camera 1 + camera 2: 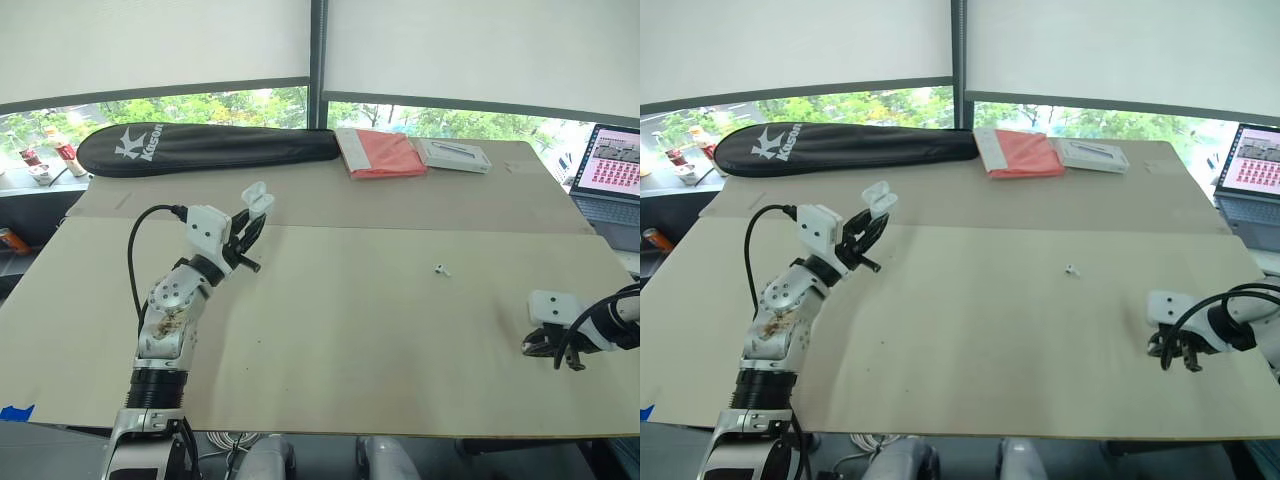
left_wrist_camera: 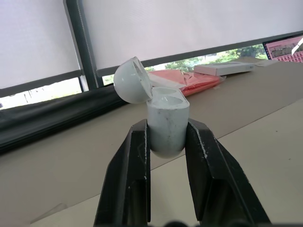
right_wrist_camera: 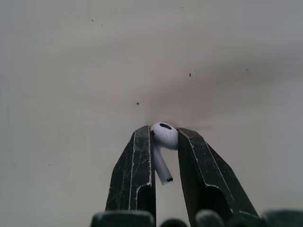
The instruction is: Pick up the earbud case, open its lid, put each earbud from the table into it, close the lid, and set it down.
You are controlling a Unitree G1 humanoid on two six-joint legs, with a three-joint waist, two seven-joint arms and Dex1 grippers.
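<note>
Now holds the earbud case (image 2: pixel 166 125) up in the air with the left gripper (image 2: pixel 166 132), above the left part of the table (image 1: pixel 350 330). Squeezes the round lower half of the case between both black fingers (image 2: pixel 137 161), one on each side, spread just as wide as the case. Has the lid (image 2: pixel 132 80) flipped open and tipped back, joined to the case at the hinge, with the open top of the case showing. With the right gripper (image 3: pixel 164 131), pinches one white earbud (image 3: pixel 165 137) by its round head, fingers almost together, the thin stem lying in the small gap between them. Hangs that gripper low over the right side of the table, close to the top; cannot tell if the earbud touches it. Has the second earbud (image 1: pixel 442 269) lying alone on the table between the two grippers, nearer the right one, well apart from both. Along the far edge of the table: a long black racket bag (image 1: pixel 200 146), a red cloth (image 1: pixel 380 153) just beside it, then a flat white box (image 1: pixel 455 153). At the far right, an open laptop (image 1: pixel 612 165).
</note>
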